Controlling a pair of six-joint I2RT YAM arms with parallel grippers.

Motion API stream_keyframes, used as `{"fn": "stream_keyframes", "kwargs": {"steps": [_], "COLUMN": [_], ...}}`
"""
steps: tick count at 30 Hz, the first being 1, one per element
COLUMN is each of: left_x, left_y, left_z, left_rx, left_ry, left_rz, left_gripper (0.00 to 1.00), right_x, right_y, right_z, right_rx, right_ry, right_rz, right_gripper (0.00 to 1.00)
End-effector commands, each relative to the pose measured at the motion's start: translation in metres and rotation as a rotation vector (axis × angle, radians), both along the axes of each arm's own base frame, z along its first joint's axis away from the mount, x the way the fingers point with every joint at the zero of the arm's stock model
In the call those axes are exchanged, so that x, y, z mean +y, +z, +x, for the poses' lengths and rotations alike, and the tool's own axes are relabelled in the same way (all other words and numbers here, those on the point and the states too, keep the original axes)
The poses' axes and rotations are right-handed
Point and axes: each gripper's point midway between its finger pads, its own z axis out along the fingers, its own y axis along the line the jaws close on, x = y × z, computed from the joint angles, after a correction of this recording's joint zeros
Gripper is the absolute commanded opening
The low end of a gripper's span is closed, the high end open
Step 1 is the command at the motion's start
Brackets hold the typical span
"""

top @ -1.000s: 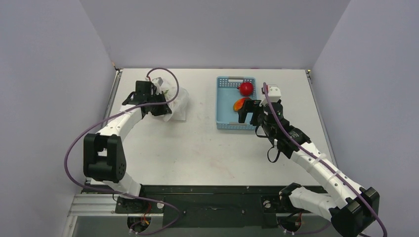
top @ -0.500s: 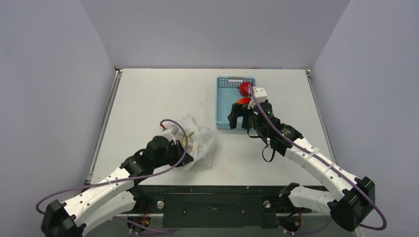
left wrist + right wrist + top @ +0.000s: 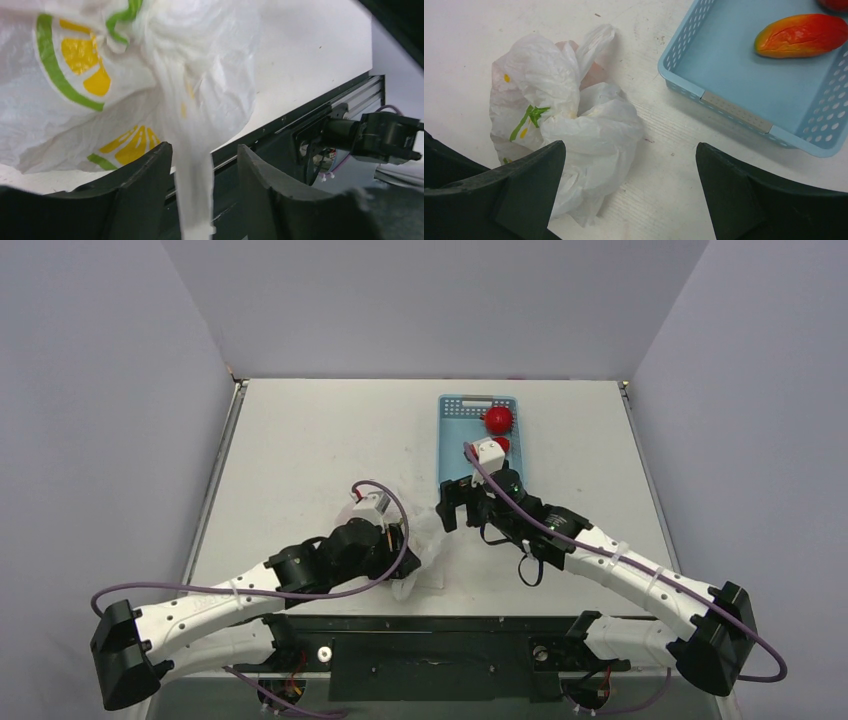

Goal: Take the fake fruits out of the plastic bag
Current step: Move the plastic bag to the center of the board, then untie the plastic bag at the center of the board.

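Nearest, by the front edge of the white table [image 3: 320, 440]: left gripper [image 3: 204, 152], jaws parted, with a twisted strand of the plastic bag [image 3: 75, 100] hanging loose in the gap. Strand close against one finger, clear of the other, not clamped. Behind the strand, a black frame rail [image 3: 300, 125] below the table edge.

Just beyond: body of the plastic bag, crumpled in a heap on the tabletop, white and translucent, printed with yellow citrus slices rimmed in green. Shows a faint pink tint through the film in one fold; contents otherwise impossible to tell.

Above the bag and the bare table beside it: right gripper [image 3: 629, 147], jaws spread wide, holding nothing.

Farther back, near the bag but apart from it: light blue basket [image 3: 734, 107], perforated walls, flat on the table. Contains a red-orange mango [image 3: 801, 35] lying on its floor and, toward the far end, a round red apple [image 3: 498, 419].
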Motion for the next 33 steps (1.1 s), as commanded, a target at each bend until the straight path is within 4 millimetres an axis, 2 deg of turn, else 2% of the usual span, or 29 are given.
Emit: {"fn": "stream_keyframes", "kwargs": {"steps": [1,3,4,5,7,10,11,12,13,14,15,16,17,18,19,20,23,26,33], "left_x": [0.005,0.011,0.018,0.019,0.031,0.056,0.069,0.067,0.077,0.073,0.078,0.074,0.072,0.066,0.061,0.055,0.044,0.044,0.036], "left_y": [0.037,0.051,0.052,0.068,0.084,0.104,0.104,0.112,0.107,0.114,0.103,0.108,0.095,0.098,0.087,0.086,0.065,0.047,0.031], "left_z": [0.011,0.014,0.016,0.019,0.026,0.049,0.065,0.069,0.086,0.091,0.106,0.112,0.124,0.130,0.140,0.143,0.158,0.160,0.145], "left_rx": [-0.123,-0.163,-0.171,-0.194,-0.223,-0.256,-0.261,-0.266,-0.258,-0.261,-0.242,-0.253,-0.237,-0.255,-0.260,-0.263,-0.284,-0.280,-0.270], "left_ry": [-0.014,-0.025,-0.031,-0.034,-0.024,-0.001,0.023,-0.006,-0.003,-0.043,-0.058,-0.089,-0.124,-0.152,-0.192,-0.217,-0.274,-0.305,-0.355], "left_rz": [0.017,0.029,0.064,0.053,0.087,0.137,0.171,0.149,0.184,0.157,0.203,0.198,0.239,0.232,0.259,0.246,0.257,0.278,0.252], "left_gripper": [0.52,0.56,0.57,0.57,0.57,0.56,0.53,0.52,0.52,0.53,0.58,0.60,0.62,0.64,0.66,0.66,0.69,0.70,0.72], "right_x": [0.008,0.010,0.011,0.012,0.011,0.008,0.007,0.006,0.006,0.007,0.009,0.012,0.014,0.015,0.016,0.017,0.024,0.031,0.047], "right_y": [0.012,0.007,0.004,0.003,0.000,-0.001,-0.001,0.000,0.000,0.000,-0.003,0.001,0.002,0.004,0.003,0.004,0.004,-0.003,-0.005], "right_z": [-0.002,-0.005,-0.006,-0.008,-0.010,-0.014,-0.014,-0.015,-0.016,-0.017,-0.020,-0.021,-0.023,-0.024,-0.025,-0.025,-0.031,-0.033,-0.038], "right_rx": [-0.029,-0.014,-0.006,-0.001,0.008,0.006,0.014,0.011,0.026,0.030,0.054,0.053,0.065,0.066,0.076,0.078,0.121,0.155,0.172], "right_ry": [0.013,0.024,0.031,0.030,0.029,0.016,-0.004,-0.011,-0.029,-0.034,-0.036,-0.032,-0.028,-0.028,-0.032,-0.034,-0.016,-0.011,0.008], "right_rz": [0.067,0.080,0.083,0.093,0.109,0.142,0.161,0.181,0.211,0.235,0.263,0.289,0.314,0.329,0.348,0.358,0.405,0.419,0.450], "right_gripper": [0.99,0.99,0.99,0.99,0.99,0.99,0.99,0.99,0.99,0.98,0.98,0.98,0.98,0.97,0.97,0.97,0.97,0.95,0.93]}}
